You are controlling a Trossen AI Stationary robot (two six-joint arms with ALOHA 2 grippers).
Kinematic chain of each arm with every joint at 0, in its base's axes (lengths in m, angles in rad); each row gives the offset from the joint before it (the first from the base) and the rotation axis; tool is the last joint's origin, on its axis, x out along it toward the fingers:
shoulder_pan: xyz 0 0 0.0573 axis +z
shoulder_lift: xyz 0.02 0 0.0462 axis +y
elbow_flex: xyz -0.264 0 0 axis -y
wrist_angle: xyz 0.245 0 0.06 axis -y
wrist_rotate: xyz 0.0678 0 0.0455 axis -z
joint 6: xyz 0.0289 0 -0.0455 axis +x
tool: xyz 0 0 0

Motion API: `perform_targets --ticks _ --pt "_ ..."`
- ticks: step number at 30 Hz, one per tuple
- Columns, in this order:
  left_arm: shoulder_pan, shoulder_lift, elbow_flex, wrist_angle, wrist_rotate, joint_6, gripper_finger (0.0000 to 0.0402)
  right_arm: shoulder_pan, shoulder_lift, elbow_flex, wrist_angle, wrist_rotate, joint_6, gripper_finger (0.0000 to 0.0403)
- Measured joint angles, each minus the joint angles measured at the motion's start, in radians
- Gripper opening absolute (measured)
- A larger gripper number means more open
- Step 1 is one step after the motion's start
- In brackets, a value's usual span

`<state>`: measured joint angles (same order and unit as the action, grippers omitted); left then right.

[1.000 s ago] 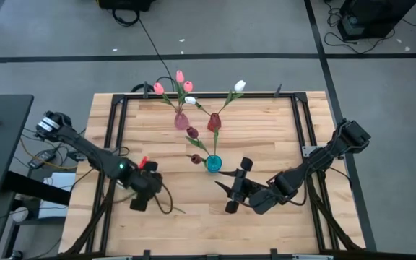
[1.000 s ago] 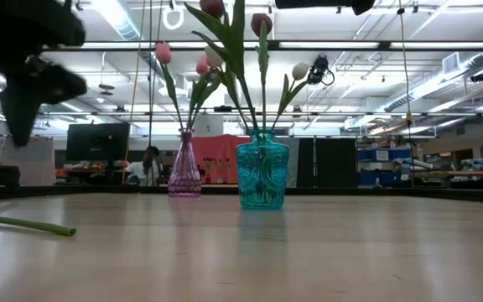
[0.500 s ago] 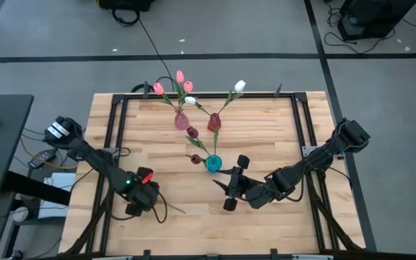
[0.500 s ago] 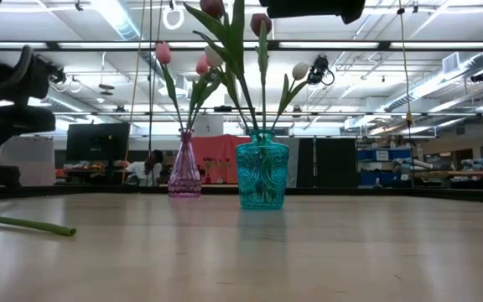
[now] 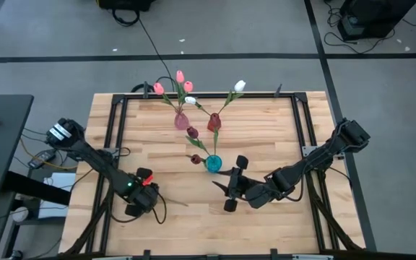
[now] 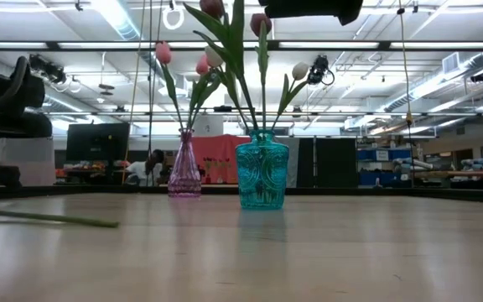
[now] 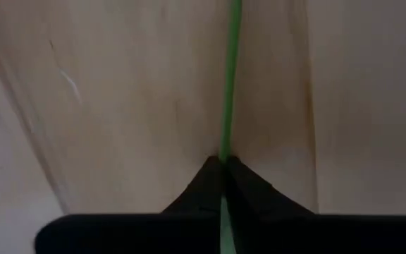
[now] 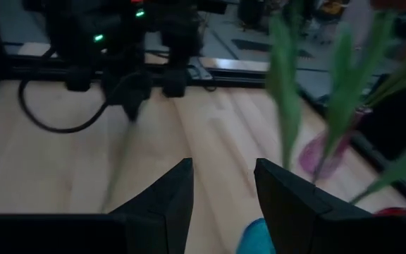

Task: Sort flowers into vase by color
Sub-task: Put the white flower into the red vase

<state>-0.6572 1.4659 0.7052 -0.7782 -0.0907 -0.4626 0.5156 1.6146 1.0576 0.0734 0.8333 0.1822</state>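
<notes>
One loose green stem [image 7: 228, 99] lies well left of the teal vase [image 5: 213, 164], pinched between my left gripper [image 7: 223, 164] fingers. I should lift it level and slowly. My right gripper [image 8: 222, 185] waits spread just beside that vase.

Three vases [image 5: 213, 164] crowd the table's [image 5: 266, 130] middle and far edge; its sides lie open.

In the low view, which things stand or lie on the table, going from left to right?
Loose green stem lying flat → pink glass vase holding pink tulips → teal glass vase holding dark maroon tulips.
</notes>
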Motion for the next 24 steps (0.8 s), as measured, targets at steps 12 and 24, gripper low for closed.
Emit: perform_targets --ticks 12,24 --pt "0.075 0.001 0.246 0.010 -0.226 0.041 0.0002 -0.030 0.003 0.000 -0.088 -0.252 0.008 0.0163" --pt "0.189 0.005 0.309 0.137 -0.229 0.117 0.0001 0.004 0.003 0.000 -0.075 -0.205 -0.029 0.0163"
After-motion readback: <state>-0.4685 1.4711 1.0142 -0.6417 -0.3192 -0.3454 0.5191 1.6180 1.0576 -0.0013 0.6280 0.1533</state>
